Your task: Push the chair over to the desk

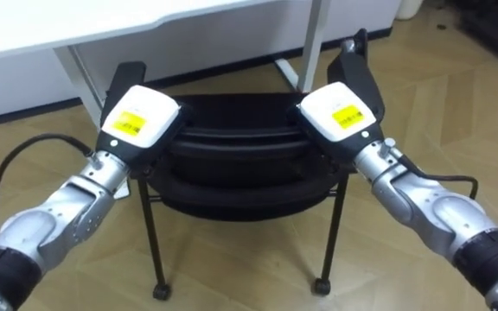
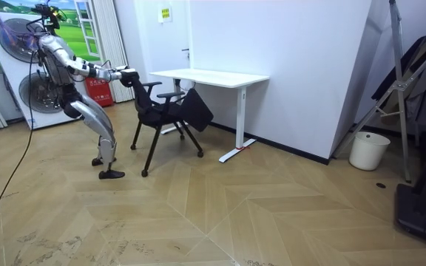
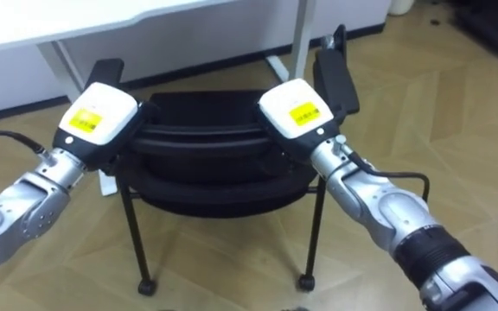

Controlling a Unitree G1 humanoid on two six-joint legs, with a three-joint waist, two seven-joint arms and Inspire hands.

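Observation:
A black chair (image 1: 232, 147) on thin legs with castors stands before me, its backrest nearest to me and its seat facing a white desk (image 1: 102, 26). My left hand (image 1: 141, 121) rests against the backrest's top left corner, beside the left armrest (image 1: 128, 73). My right hand (image 1: 344, 117) rests against the top right corner, beside the right armrest (image 1: 357, 65). In the room view I stand at the chair (image 2: 161, 111), both arms stretched out to its back, and the desk (image 2: 213, 76) is just beyond it.
The desk's white leg and foot (image 1: 309, 52) stand behind the chair at the right. Wooden floor lies all around. In the room view a white bin (image 2: 366, 150) stands by the far wall and a white stack of two machines with round dark doors is behind me.

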